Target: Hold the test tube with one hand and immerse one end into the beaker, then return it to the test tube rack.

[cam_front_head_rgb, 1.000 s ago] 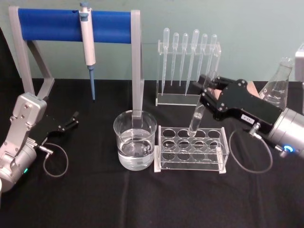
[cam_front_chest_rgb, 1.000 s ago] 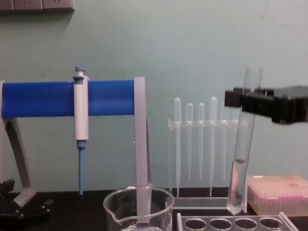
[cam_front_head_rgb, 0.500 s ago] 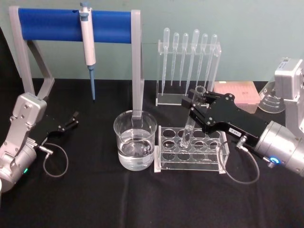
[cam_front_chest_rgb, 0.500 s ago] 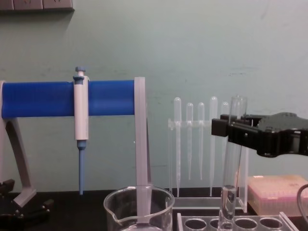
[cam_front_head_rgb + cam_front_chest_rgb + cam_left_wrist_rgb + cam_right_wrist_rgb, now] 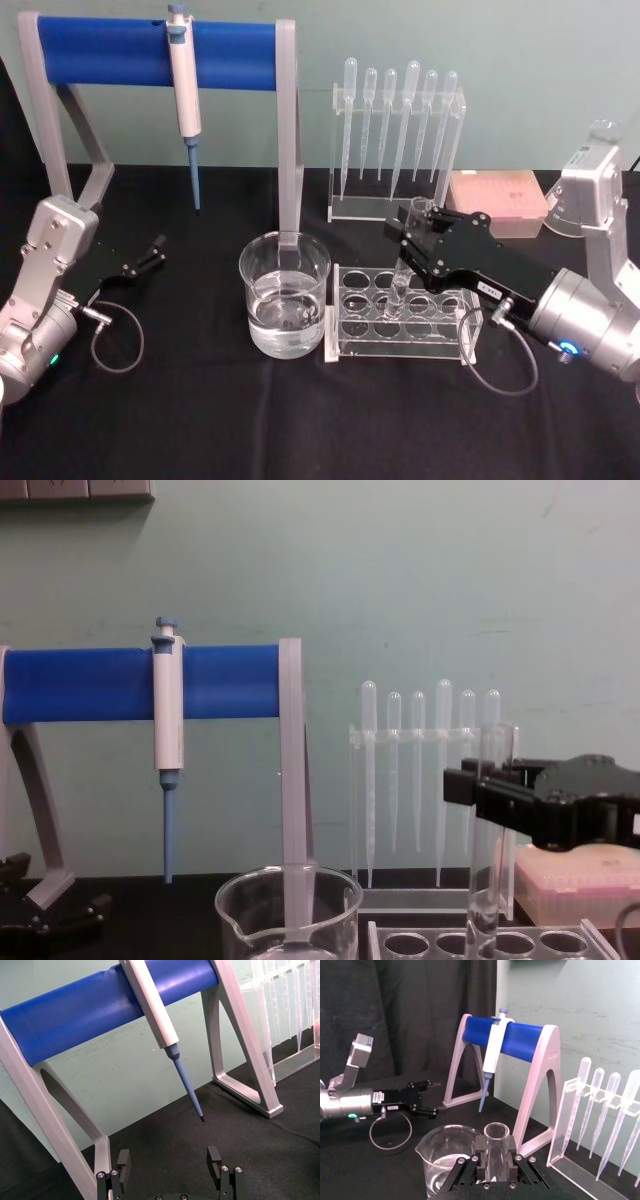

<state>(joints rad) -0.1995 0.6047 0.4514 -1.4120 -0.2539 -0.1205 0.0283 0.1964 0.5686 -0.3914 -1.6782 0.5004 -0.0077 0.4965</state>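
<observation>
Right gripper (image 5: pixel 418 236) pinching test tube (image 5: pixel 401 262) near its rim; lower end down in a hole of clear rack (image 5: pixel 404 313), just beside beaker (image 5: pixel 284 295). Right wrist view: round open glass rim clamped between black fingers (image 5: pixel 508 1157). Left gripper (image 5: pixel 170 1162) spread, parked just above black cloth in front of blue stand (image 5: pixel 110 1005).

The left gripper (image 5: pixel 170 1165) hung with jaws apart over the black surface (image 5: pixel 210 1125), facing a white pipette (image 5: pixel 150 1005) clipped on a blue-barred stand (image 5: pixel 90 1010).
</observation>
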